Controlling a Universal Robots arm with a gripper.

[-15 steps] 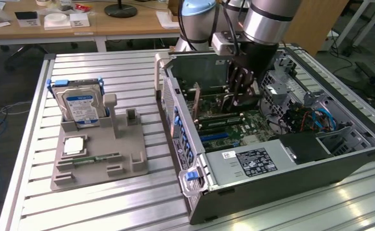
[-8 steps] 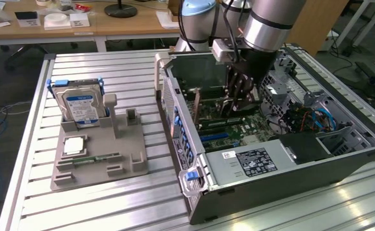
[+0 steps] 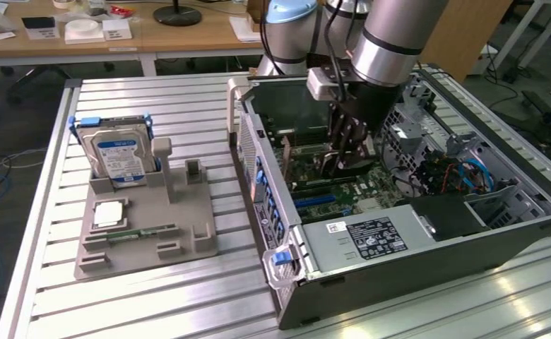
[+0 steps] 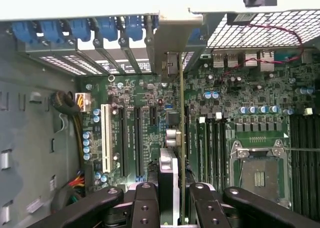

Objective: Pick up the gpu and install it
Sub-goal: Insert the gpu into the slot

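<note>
Slatted aluminium table (image 3: 162, 296) carries an open computer case (image 3: 427, 282) and, toward the exterior view's left, a grey parts holder (image 3: 143, 233). Inside the case, the gpu (image 4: 171, 178) stands on edge above the motherboard (image 4: 150, 103), seen edge-on in the wrist view, its silver bracket (image 4: 172, 53) lying against the rear slot openings. The card sits in line with a slot among the black expansion slots (image 4: 129, 138), beside the white slot (image 4: 105, 138); whether it is fully seated cannot be told. The gripper (image 4: 174, 198) is closed on the gpu, one black finger on each side of the card. In the exterior view the gripper (image 3: 351, 152) reaches down into the case. The CPU socket (image 4: 260, 173) lies between the memory slots. On the holder, a hard drive (image 3: 120, 155) stands upright, and a memory stick (image 3: 143, 232) lies flat nearer the front.
</note>
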